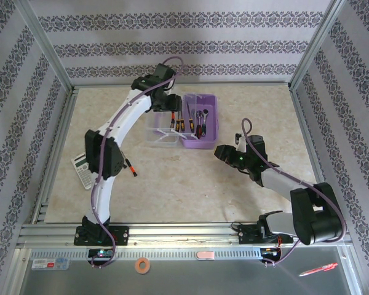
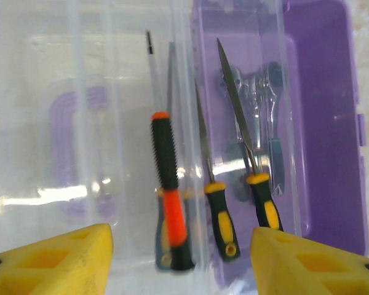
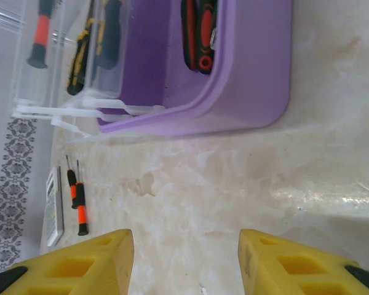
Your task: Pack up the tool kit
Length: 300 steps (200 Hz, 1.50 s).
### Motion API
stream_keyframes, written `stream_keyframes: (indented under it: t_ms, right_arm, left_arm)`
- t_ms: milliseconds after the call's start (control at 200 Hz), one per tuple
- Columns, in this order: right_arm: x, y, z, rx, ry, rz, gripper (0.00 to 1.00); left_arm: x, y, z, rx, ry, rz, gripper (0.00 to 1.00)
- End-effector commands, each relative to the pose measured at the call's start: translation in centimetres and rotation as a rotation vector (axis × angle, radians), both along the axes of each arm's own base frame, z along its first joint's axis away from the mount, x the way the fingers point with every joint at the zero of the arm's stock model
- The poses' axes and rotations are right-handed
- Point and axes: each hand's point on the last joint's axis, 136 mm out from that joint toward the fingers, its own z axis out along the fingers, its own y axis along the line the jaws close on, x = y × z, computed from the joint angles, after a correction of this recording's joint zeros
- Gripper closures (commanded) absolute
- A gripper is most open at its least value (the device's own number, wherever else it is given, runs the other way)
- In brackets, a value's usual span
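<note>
Left of the case point(image 1: 211, 117), calculator point(image 1: 81, 171) and loose screwdriver point(image 1: 131, 168)

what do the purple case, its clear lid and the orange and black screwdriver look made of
Purple case: looks like moulded plastic, opaque lilac, smooth with a soft sheen.
Clear lid: likely transparent plastic, see-through with bright glare streaks.
Orange and black screwdriver: grip seems matt rubber or plastic; the thin shaft looks like bare grey metal.

Overhead view: high, facing down on the table point(image 1: 190, 184). Wrist views: close on the purple case point(image 3: 252, 80), shared by all three.
</note>
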Motion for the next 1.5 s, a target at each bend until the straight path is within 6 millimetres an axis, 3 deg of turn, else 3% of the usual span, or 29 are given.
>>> stream_keyframes:
  t_ms: [0,110,230,350,475,749,894,1184,1494]
  right_arm:
    - [0.6,-0.1,2.4,-0.01,-0.08,0.014,0.52]
    - [-0.2,1.4,2.8,-0.045,-0.098,0.074,0.51]
    - [-1.9,4.4,3.4,-0.093,-0.179,0.181,0.49]
    - [-2.9,7.3,4.2,-0.153,-0.277,0.239,0.46]
    - [-2.8,9.2,4.5,-0.233,-0.335,0.274,0.45]
    - [-2.7,9.9,2.8,-0.264,-0.302,0.315,0.5]
    - [-2.7,9.5,2.4,-0.278,-0.301,0.305,0.51]
    - [-2.5,9.4,2.2,-0.283,-0.299,0.3,0.51]
    - [-2.4,9.6,1.5,-0.277,-0.266,0.301,0.53]
  left_arm:
    - [-3.0,3.7,4.0,0.007,-0.1,0.081,0.39]
    - [-6.6,8.5,2.1,-0.03,-0.107,0.23,0.36]
    - [-12.0,14.1,-3.3,-0.048,-0.06,0.428,0.29]
    - [-16.9,17.5,-8.6,-0.042,0.008,0.571,0.21]
    - [-19.5,19.0,-12.4,-0.075,0.068,0.669,0.18]
    - [-18.1,19.4,-15.7,-0.016,0.191,0.673,0.36]
    - [-16.2,19.4,-16.0,-0.02,0.198,0.667,0.45]
    - [-15.1,22.2,-15.8,0.037,0.201,0.746,0.46]
    - [-15.1,22.2,-18.1,0.016,0.227,0.752,0.55]
